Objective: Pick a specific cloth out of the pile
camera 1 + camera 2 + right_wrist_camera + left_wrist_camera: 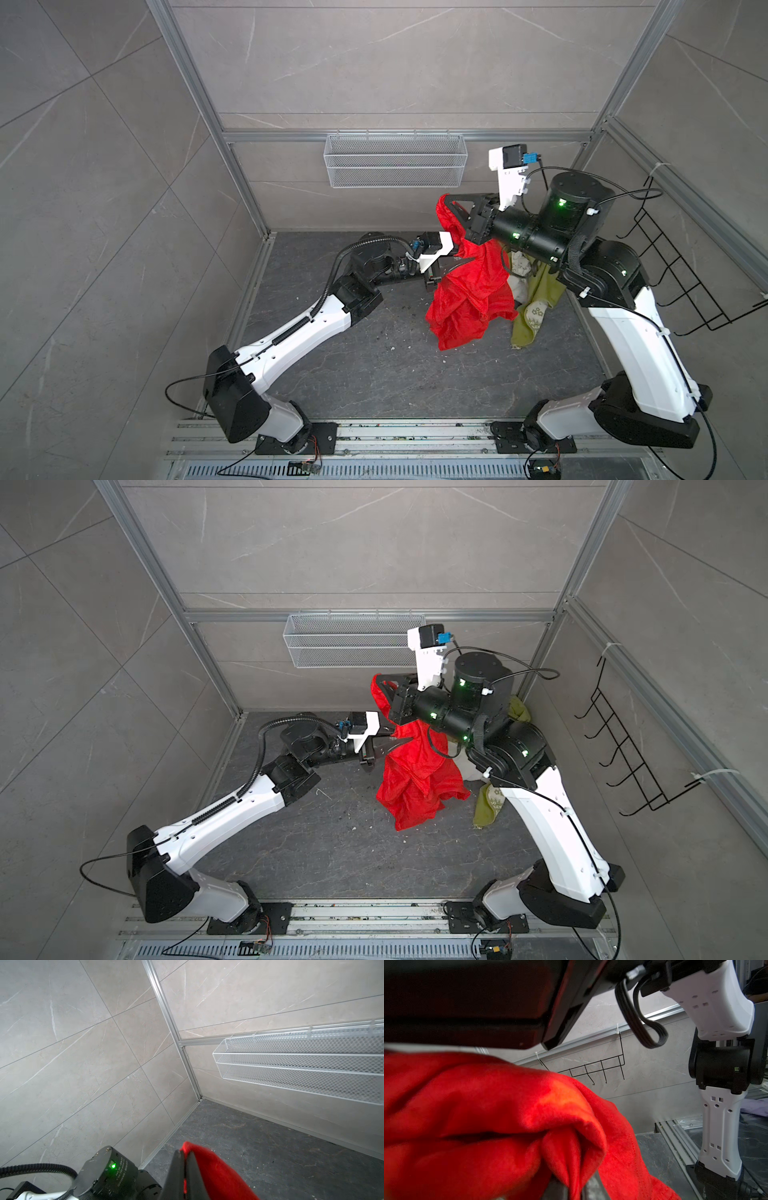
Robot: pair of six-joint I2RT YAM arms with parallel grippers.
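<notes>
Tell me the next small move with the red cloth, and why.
Probably lift both arms slightly and draw away from the pile. The right gripper and left gripper are both shut on the red cloth, yet its lower folds hang down to the floor beside the olive-green cloth.

We see a dark grey, marble-veined floor [374, 382] carrying everything. Near its right edge lies the pile [542, 291]: an olive-green cloth [523, 337] crumpled on the floor, a cream printed cloth [536, 312] resting on it.
</notes>
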